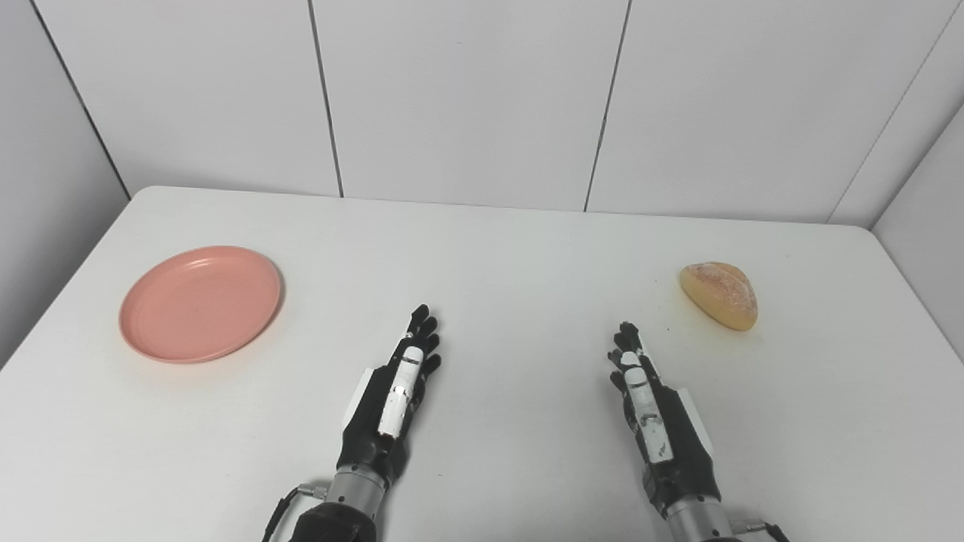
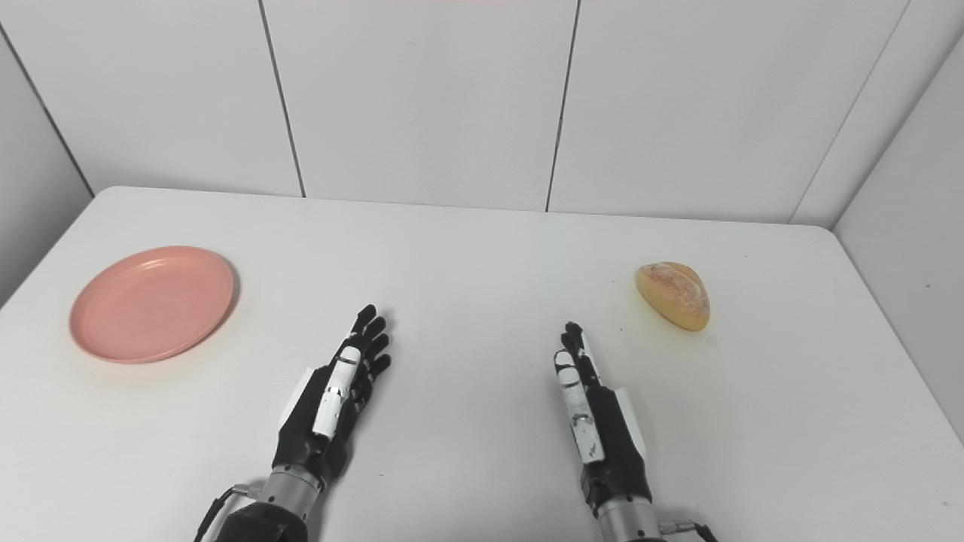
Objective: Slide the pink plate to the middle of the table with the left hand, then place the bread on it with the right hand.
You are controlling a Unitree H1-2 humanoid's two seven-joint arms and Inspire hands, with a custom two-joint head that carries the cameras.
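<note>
A pink plate [image 1: 200, 302] lies empty on the left side of the white table [image 1: 497, 256]. A golden bread roll [image 1: 719, 294] lies on the right side. My left hand [image 1: 395, 395] is open, fingers stretched forward, low over the table near the front, to the right of the plate and apart from it. My right hand [image 1: 651, 414] is open the same way, in front of and to the left of the bread, not touching it. The plate [image 2: 151, 302], bread [image 2: 674, 294] and both hands [image 2: 335, 395] [image 2: 599, 414] also show in the right eye view.
White panelled walls [image 1: 467, 98] close in the table at the back and on both sides. The table's back edge runs just under the wall. The bare stretch of table between the plate and the bread holds only my two hands.
</note>
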